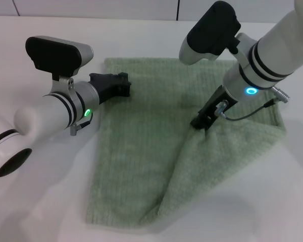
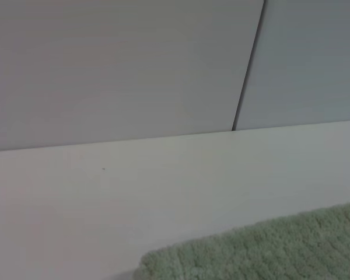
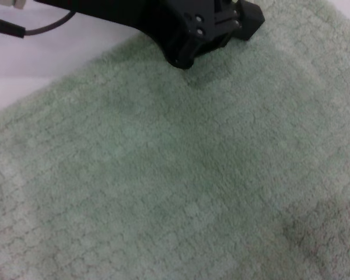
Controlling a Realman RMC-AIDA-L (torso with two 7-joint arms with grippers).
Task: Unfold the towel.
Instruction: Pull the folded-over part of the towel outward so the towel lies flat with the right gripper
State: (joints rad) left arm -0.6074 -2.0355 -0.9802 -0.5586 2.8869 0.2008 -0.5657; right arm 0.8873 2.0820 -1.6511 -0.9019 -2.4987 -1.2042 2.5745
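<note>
Nearest the robot, the towel (image 1: 141, 166) is seen lying on the white surface (image 1: 45, 201), its front hem loose and a corner on the right side doubled back over the main sheet, so that a diagonal fold runs from the front edge up toward the middle. At the top of that fold the right pincer (image 1: 201, 122) is planted, its dark tip pressed into the pile where the flap's point lies; whether it is clenched on the cloth or merely touching it cannot be told, since the tip is sunk in the terry. Such a position is judged to serve for taking the flap's corner, which would have to be carried outward to the right for the sheet to lie flat. In the right wrist view ribbed green cloth (image 3: 175, 175) and the dark pincer body (image 3: 207, 26) are shown. Farther back, the left pincer (image 1: 122, 83) is held at the towel's far left corner, seemingly to pin that edge against a pull; whether it is clenched cannot be told. In the left wrist view a strip of cloth (image 2: 268, 251) and bare surface (image 2: 134, 192) are shown.
</note>
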